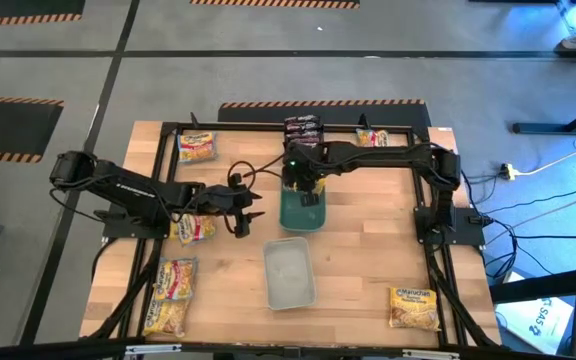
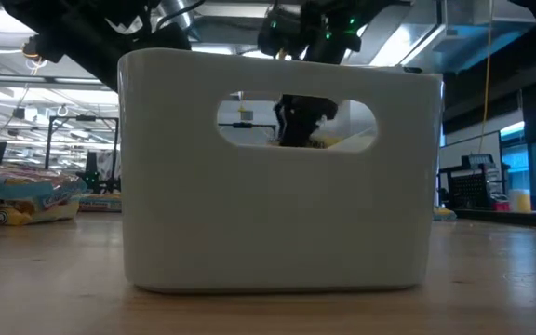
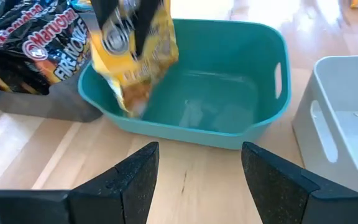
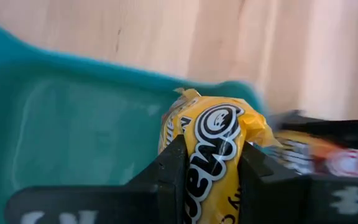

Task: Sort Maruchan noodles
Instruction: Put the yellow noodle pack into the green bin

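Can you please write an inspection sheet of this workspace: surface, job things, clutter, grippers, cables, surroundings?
Surface: wooden table, black frame around it.
Job's things: yellow noodle packet held over the teal tray, which looks empty; dark packets at the far edge; more yellow packets near the left front, one near the right front; white tray empty.
Clutter: nothing seen.
Grippers: right gripper shut on the yellow noodle packet above the teal tray; left gripper open, empty, beside the teal tray.
Cables: several on the floor right of the table.
Surroundings: grey floor with striped tape; benches and equipment behind.
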You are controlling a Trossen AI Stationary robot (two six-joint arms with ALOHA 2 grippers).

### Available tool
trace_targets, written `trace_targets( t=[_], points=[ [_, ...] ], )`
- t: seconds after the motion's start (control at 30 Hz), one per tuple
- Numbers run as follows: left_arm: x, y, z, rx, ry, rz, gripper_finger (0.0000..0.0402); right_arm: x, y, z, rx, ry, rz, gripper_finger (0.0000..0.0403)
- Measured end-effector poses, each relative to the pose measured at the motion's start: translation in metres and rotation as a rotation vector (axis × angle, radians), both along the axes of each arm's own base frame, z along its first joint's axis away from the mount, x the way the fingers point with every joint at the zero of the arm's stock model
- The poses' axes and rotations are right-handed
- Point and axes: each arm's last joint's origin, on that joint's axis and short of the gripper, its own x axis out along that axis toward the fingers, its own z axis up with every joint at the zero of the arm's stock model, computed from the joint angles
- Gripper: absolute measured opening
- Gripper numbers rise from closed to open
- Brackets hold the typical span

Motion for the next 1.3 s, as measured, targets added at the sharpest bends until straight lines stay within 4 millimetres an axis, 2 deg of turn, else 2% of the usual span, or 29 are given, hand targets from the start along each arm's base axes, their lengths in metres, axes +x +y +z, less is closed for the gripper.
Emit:
trace_targets(
  t=[0.17, 0.37, 0.57, 0.83, 1.0, 1.13, 1.3],
  points=[
    [0.001, -0.002, 0.000, -0.040, -0.001, -0.063, 0.0225, 0.005, -0.001, -0.024, 0.017, 0.065, -0.011, 0.0110],
    [0.001, -0.003, 0.000, -0.063, -0.006, -0.078, 0.0225, 0.007, -0.004, -0.027, -0.075, 0.079, -0.038, 0.0186],
    [0.002, -0.003, 0.001, -0.073, -0.023, -0.072, 0.0225, 0.002, -0.005, -0.010, -0.133, 0.053, -0.059, 0.0219],
    [0.002, -0.003, 0.001, -0.072, -0.024, -0.068, 0.0225, -0.002, -0.004, 0.002, -0.146, 0.033, -0.036, 0.0222],
    [0.002, -0.003, 0.002, -0.072, -0.026, -0.068, 0.0225, -0.009, 0.002, 0.024, -0.140, -0.026, -0.046, 0.0222],
    [0.002, -0.004, 0.002, -0.076, -0.032, -0.072, 0.0225, -0.018, 0.016, 0.046, -0.122, -0.073, -0.041, 0.0223],
    [0.002, -0.011, 0.003, -0.094, -0.046, -0.095, 0.0225, -0.037, 0.051, 0.075, -0.074, -0.104, -0.031, 0.0223]
  ],
)
